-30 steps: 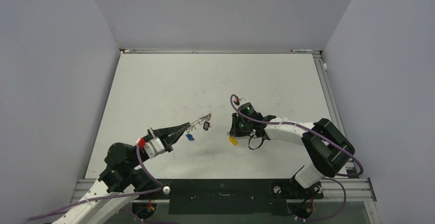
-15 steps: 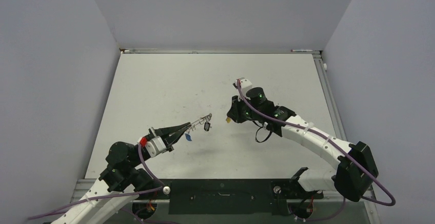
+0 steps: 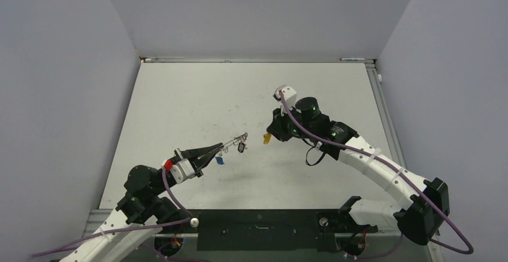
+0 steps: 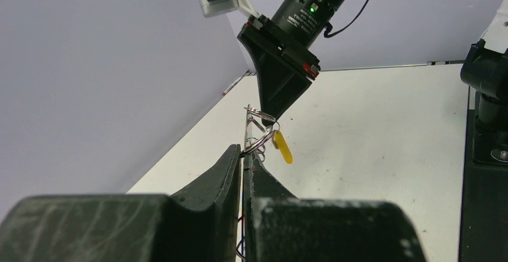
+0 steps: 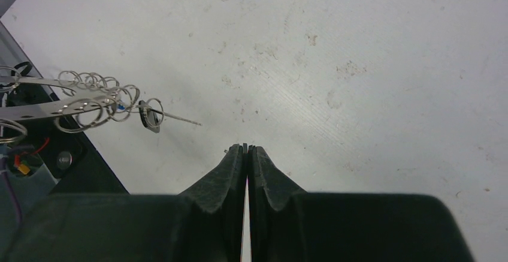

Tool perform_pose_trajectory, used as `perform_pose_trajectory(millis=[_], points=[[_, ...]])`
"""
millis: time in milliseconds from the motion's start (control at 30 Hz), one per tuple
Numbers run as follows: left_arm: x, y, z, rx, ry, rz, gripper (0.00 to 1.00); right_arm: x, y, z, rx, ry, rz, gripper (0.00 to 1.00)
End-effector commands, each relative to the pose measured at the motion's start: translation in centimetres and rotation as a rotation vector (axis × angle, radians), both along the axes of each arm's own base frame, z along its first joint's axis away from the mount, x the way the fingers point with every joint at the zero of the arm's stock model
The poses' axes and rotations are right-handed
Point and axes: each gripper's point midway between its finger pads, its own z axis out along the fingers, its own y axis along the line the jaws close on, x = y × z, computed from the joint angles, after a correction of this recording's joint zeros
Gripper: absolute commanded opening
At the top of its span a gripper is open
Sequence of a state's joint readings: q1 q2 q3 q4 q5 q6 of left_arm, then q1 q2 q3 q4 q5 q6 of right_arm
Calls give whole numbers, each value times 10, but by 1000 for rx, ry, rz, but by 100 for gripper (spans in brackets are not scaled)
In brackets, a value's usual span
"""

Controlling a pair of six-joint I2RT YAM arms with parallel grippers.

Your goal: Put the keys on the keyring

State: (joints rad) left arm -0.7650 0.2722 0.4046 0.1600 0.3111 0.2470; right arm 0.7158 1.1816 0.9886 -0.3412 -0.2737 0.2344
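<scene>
progress looks about two-thirds: blue key [image 3: 220,160] and dark-rimmed key [image 3: 241,147] appear to hang from the keyring [image 3: 235,140], which the left tool [image 3: 219,149] pinches fully closed above the bench [image 3: 180,94]. right tool [image 3: 274,135], clamped tight, holds the yellow-headed key [image 3: 267,138] just beside the keyring, not yet threaded.

Left gripper [image 3: 217,149] reaches in from the lower left, fingers pinched to a point on the keyring [image 3: 235,141]. The ring sticks out up and to the right, with the dark-rimmed key [image 3: 241,147] dangling near its far end and the blue-headed key [image 3: 220,160] showing just below the fingertips (hanging or lying on the table [image 3: 197,94], hard to call from up here). Across a small gap, the right gripper [image 3: 273,135] faces it, closed on the yellow key [image 3: 267,138], which pokes toward the ring's tip without touching.
</scene>
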Motion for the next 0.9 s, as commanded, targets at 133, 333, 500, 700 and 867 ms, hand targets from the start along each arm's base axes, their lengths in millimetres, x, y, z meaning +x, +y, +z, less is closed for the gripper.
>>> perform_pose_trajectory(millis=[133, 333, 500, 700, 867], points=[[-4, 3, 24, -44, -58, -4, 0, -25, 6, 61, 58, -92, 167, 5], [-4, 0, 22, -36, -54, -13, 0, -54, 13, 89, 132, -111, 317, 5], [-5, -2, 20, -28, -66, -25, 0, -89, 25, 120, 239, -115, 498, 5], [-9, -4, 19, -26, -90, -53, 0, -114, 41, 150, 341, -120, 604, 5], [-11, -6, 18, -21, -87, -67, 0, -129, 62, 159, 339, -121, 639, 5]])
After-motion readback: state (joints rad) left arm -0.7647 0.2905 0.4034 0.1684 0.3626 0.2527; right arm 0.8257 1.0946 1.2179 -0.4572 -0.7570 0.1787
